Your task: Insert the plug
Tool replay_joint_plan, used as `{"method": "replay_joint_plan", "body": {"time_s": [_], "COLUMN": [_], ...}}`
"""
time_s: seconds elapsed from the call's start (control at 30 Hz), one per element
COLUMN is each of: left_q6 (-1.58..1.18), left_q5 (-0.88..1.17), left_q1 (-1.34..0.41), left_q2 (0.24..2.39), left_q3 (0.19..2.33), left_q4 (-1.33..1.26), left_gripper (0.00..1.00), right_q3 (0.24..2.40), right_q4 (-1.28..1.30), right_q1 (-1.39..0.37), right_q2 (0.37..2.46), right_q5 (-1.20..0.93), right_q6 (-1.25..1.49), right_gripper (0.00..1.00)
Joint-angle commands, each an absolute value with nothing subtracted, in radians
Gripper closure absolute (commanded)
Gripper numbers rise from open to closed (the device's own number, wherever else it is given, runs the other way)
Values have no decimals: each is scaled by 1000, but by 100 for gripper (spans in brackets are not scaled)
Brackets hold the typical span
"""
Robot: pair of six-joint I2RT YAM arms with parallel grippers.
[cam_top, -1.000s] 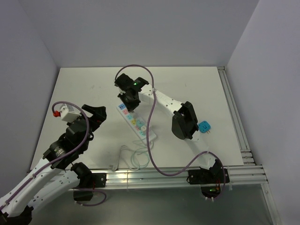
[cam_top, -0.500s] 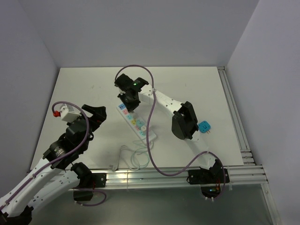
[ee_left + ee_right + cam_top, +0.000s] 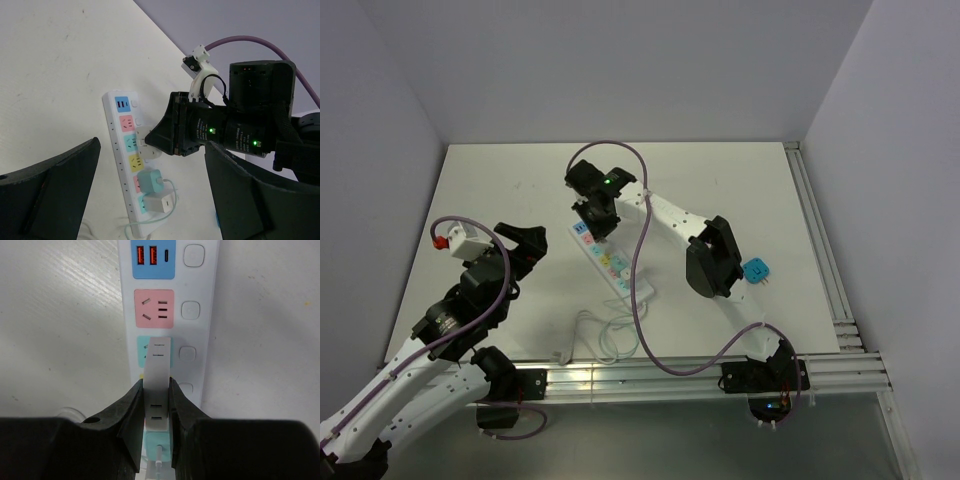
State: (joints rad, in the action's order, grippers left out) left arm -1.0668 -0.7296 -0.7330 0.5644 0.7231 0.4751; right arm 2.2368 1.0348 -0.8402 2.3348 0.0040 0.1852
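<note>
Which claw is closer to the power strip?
Right. The right gripper is directly over the strip, holding a plug at it; the left gripper hangs apart, to its left.

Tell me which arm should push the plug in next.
Right. The right gripper clamps the white plug over the power strip's teal socket; the left gripper hangs open, away from it.

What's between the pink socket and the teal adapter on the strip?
The teal socket, the held plug over it, then the yellow socket; left wrist view.
</note>
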Motion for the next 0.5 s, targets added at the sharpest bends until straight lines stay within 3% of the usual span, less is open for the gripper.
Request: {"method": "replay_joint_plan", "body": {"time_s": [0.0,0.47], "left_q6": [-1048,-1045], "left_q5": [-719,-715], "left_q1": [-729,-729], "left_q2": [558,564], "left_q3": [723,724], "left_q4": [442,434], "left_gripper": [8,8], "right_q3": [2235,2184], "right_q4": [1037,1014], "right_q1": [-848,-880], "right_q2": [2347,2400], "right_q5": [23,146], "right_q6": [193,233], "right_gripper": [100,100]}}
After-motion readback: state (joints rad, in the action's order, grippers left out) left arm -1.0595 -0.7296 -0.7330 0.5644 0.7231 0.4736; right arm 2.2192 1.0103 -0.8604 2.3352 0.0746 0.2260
